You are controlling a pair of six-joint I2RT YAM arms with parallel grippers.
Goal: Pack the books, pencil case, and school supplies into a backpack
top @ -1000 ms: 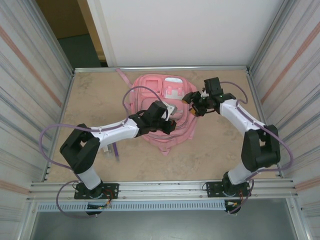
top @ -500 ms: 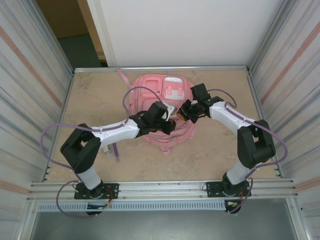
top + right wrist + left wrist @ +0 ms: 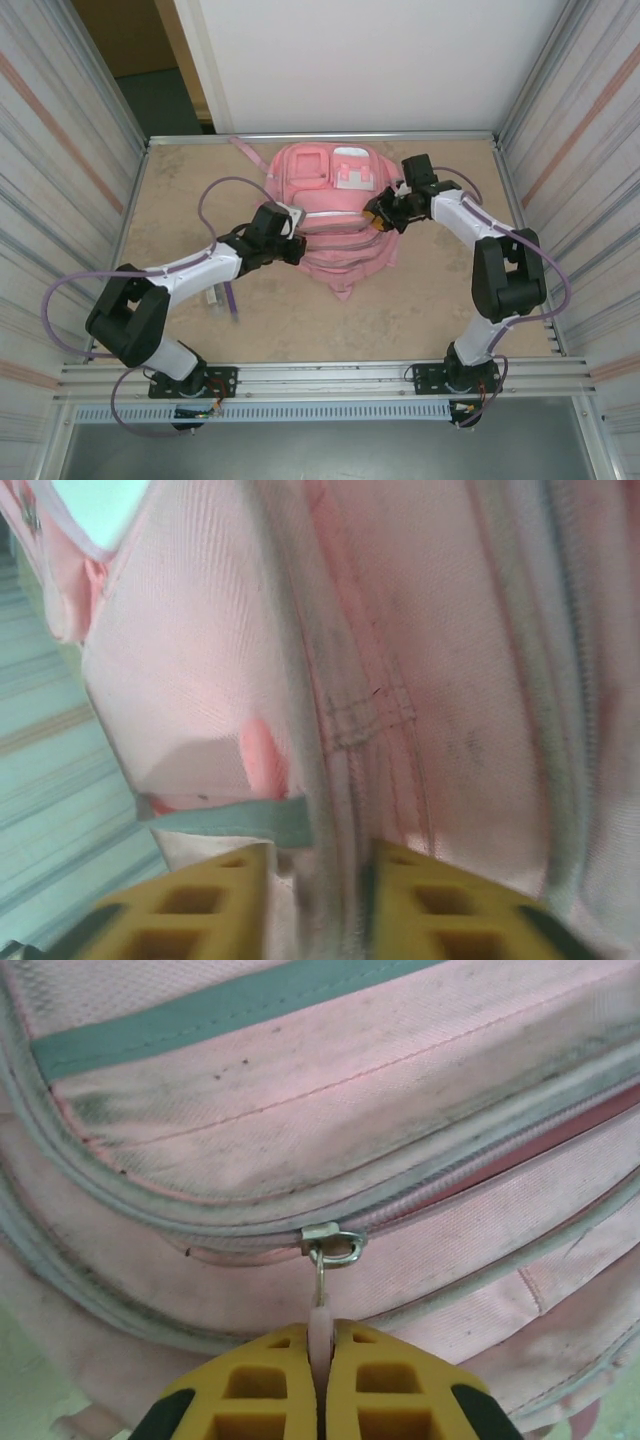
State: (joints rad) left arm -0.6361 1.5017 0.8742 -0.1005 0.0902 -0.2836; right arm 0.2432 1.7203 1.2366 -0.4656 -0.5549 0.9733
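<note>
**Left gripper (image 3: pixel 320 1360) clamped on a zip pull (image 3: pixel 320 1312); backpack (image 3: pixel 340 250) at the table's far middle**

The pink backpack lies flat, pockets up, its bottom near the back rail. Marks on its white-grey patch (image 3: pixel 350 158) are too small to read. The left gripper pinches the zip pull at the bag's left edge. The right gripper (image 3: pixel 320 890) straddles a fabric seam (image 3: pixel 335 810) at the right edge; whether it grips cannot be told. Bare table (image 3: pixel 190 190) lies open either side.

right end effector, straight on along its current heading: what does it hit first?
The pink backpack: the right end effector points into its side, with fabric between its fingers. Depth is unclear, but contact looks immediate.
</note>
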